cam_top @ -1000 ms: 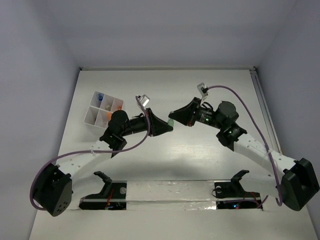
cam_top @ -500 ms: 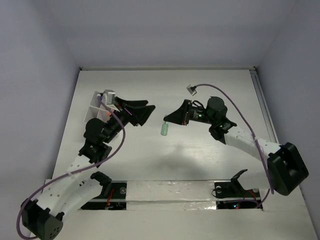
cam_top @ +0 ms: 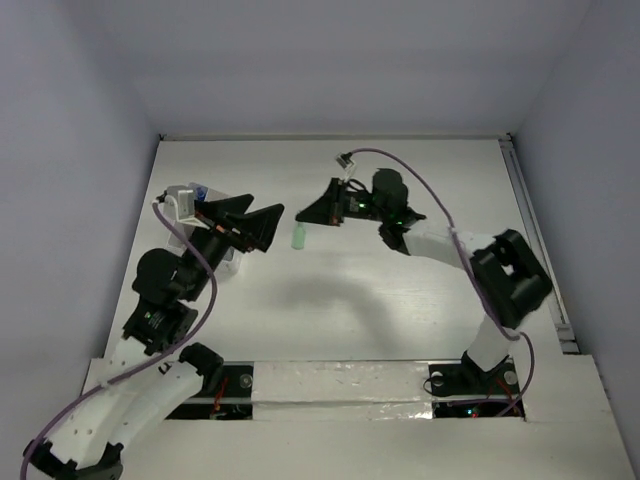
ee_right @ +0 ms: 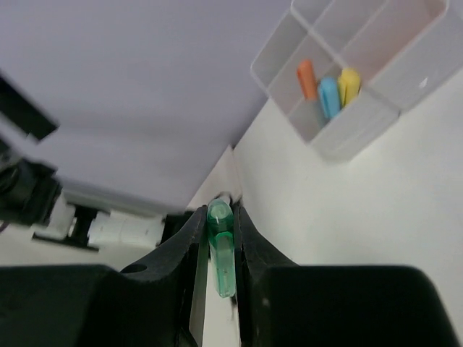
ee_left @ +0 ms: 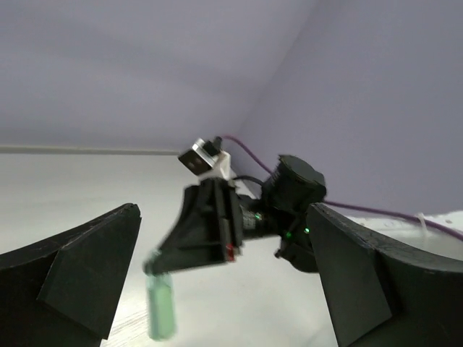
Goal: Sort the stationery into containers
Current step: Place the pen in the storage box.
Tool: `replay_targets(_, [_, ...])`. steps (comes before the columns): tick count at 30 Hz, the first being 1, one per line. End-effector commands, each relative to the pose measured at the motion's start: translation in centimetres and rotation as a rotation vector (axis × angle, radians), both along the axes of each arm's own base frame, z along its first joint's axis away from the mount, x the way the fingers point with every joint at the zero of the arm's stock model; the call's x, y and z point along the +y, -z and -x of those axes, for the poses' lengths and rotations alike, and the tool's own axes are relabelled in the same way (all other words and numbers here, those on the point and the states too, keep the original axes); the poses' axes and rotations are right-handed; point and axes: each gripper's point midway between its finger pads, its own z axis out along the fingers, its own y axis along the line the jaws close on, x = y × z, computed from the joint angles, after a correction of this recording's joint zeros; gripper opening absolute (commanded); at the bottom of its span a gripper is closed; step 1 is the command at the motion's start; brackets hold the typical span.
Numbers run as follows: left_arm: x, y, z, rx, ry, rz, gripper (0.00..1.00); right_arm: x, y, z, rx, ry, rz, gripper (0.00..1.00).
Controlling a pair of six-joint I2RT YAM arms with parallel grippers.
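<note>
"Green and see-through, the green marker [ee_right: 221, 253] sits clenched between the black fingers of the right pincer [ee_right: 219, 217] in the right wrist view, its rounded end level with the fingertips. Where is the white box from there?"

"The white box [ee_right: 362, 123] lies up and to the right, well apart from that pincer, on the pale desk [ee_right: 376, 238]. One of its compartments holds an orange pen [ee_right: 307, 78], a blue pen [ee_right: 329, 95] and a yellow pen [ee_right: 349, 83], side by side."

"And the left wrist view?"

"The left pincer [ee_left: 223, 217] is released, its two dark fingers spread wide. Framed in that gap is the right arm [ee_left: 289, 195], its pincer aimed down and to the left. The marker hangs from the fingertips, nearly upright and a pale mint colour. It is blurred, so I cannot read any detail on it."

"From above?"

"The left arm [cam_top: 165, 290] climbs from the near left corner, bends at the elbow and leans over the box, covering most of it. Its pincer points right. The right arm reaches across from the right, its pincer facing the left one. The marker hangs to the right of the box, with the spread left pincer between box and marker."
</note>
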Motion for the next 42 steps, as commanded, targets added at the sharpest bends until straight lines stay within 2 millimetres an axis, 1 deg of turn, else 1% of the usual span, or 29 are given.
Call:
replay_targets(1, [2.7,-2.4,1.9,-0.055,-0.084,-0.081,0.99,5.5,-1.3,-2.6,-0.107,-0.014,-0.054,0.00])
replay_targets(2, [3.8,-2.3,1.6,-0.044,-0.147,-0.092,0.99,6.8,-2.9,-3.4,-0.141,-0.011,-0.082,0.00])
replay_targets(3, [4.8,-2.9,2.0,-0.068,-0.184,-0.115,0.99,7.4,-2.7,-4.4,-0.146,0.006,-0.084,0.00])
replay_targets(4, [5.9,-2.4,1.7,-0.044,-0.245,-0.139,0.99,8.6,-0.4,-5.4,-0.121,0.015,-0.060,0.00])
replay_targets(5, [6.6,-2.2,1.7,-0.040,-0.274,-0.159,0.99,9.2,-0.1,-6.7,-0.120,0.047,-0.057,0.00])
replay_targets(6, [7.5,-2.3,1.9,-0.051,-0.314,-0.175,0.99,10.3,-1.7,-7.5,-0.151,0.053,-0.085,0.00])
replay_targets(8, [8.6,-1.9,1.8,-0.048,-0.374,-0.193,0.99,11.3,-1.1,-9.7,-0.147,0.105,-0.078,0.00])
replay_targets(9, [9.0,-1.3,1.7,-0.044,-0.392,-0.200,0.99,12.4,-0.7,-10.5,-0.155,0.116,-0.083,0.00])
replay_targets(10, [9.2,-1.2,1.5,-0.049,-0.409,-0.203,0.99,12.8,-0.6,-11.3,-0.176,0.133,-0.080,0.00])
replay_targets(11, [9.4,-0.7,1.3,-0.044,-0.425,-0.206,0.99,13.4,-0.1,-11.9,-0.169,0.162,-0.061,0.00])
replay_targets(12, [9.4,-0.3,1.2,-0.043,-0.430,-0.213,0.99,13.9,1.4,-12.8,-0.163,0.181,-0.037,0.00])
replay_targets(13, [9.3,0.5,0.8,-0.031,-0.432,-0.227,0.99,14.6,-0.1,-13.3,-0.212,0.192,-0.049,0.00])
replay_targets(14, [9.2,0.8,0.7,-0.028,-0.433,-0.242,0.99,14.8,0.5,-14.2,-0.208,0.226,-0.022,0.00])
replay_targets(15, [9.1,1.3,0.4,-0.020,-0.432,-0.256,0.99,15.1,1.7,-15.1,-0.209,0.245,0.000,0.00])
replay_targets(16, [9.0,1.6,0.3,-0.011,-0.433,-0.263,0.99,15.8,0.3,-15.5,-0.256,0.256,-0.010,0.00])
replay_targets(18, [8.7,2.0,0.2,-0.007,-0.422,-0.270,0.99,16.2,1.2,-16.8,-0.254,0.292,0.022,0.00])
replay_targets(19, [8.7,2.0,0.1,-0.006,-0.420,-0.274,0.99,17.0,1.6,-17.0,-0.266,0.292,0.025,0.00])
replay_targets(23, [8.9,1.9,0.3,-0.013,-0.423,-0.266,0.99,17.5,3.7,-18.7,-0.267,0.334,0.067,0.00])
replay_targets(25, [9.0,1.9,0.4,-0.014,-0.428,-0.266,0.99,17.7,4.4,-19.0,-0.270,0.334,0.081,0.00])
replay_targets(27, [9.1,1.9,0.5,-0.016,-0.431,-0.262,0.99,18.8,5.5,-18.1,-0.268,0.312,0.098,0.00])
replay_targets(30, [9.3,1.8,0.5,-0.018,-0.441,-0.261,0.99,19.1,6.9,-17.8,-0.272,0.307,0.128,0.00])
replay_targets(33, [9.4,1.9,0.4,-0.016,-0.443,-0.262,0.99,20.0,7.8,-16.7,-0.269,0.287,0.138,0.00])
replay_targets(35, [9.4,1.9,0.4,-0.017,-0.443,-0.261,0.99,20.1,7.9,-16.5,-0.262,0.278,0.134,0.00])
replay_targets(36, [9.4,1.9,0.4,-0.017,-0.443,-0.264,0.99,20.1,7.8,-16.3,-0.261,0.273,0.130,0.13])
replay_targets(38, [9.4,1.9,0.4,-0.014,-0.449,-0.264,0.99,19.9,6.9,-16.2,-0.271,0.276,0.119,0.33])
replay_targets(39, [9.5,2.0,0.3,-0.012,-0.451,-0.264,0.99,19.8,6.5,-16.2,-0.275,0.279,0.118,0.51])
replay_targets(40, [9.6,2.0,0.3,-0.012,-0.456,-0.263,0.99,19.8,6.0,-16.2,-0.282,0.280,0.116,0.58])
replay_targets(41, [9.6,2.0,0.3,-0.010,-0.460,-0.262,0.99,19.5,4.9,-16.1,-0.298,0.283,0.113,0.64])
replay_targets(42, [9.7,2.1,0.2,-0.008,-0.464,-0.266,0.99,19.3,4.4,-16.0,-0.302,0.291,0.112,0.75])
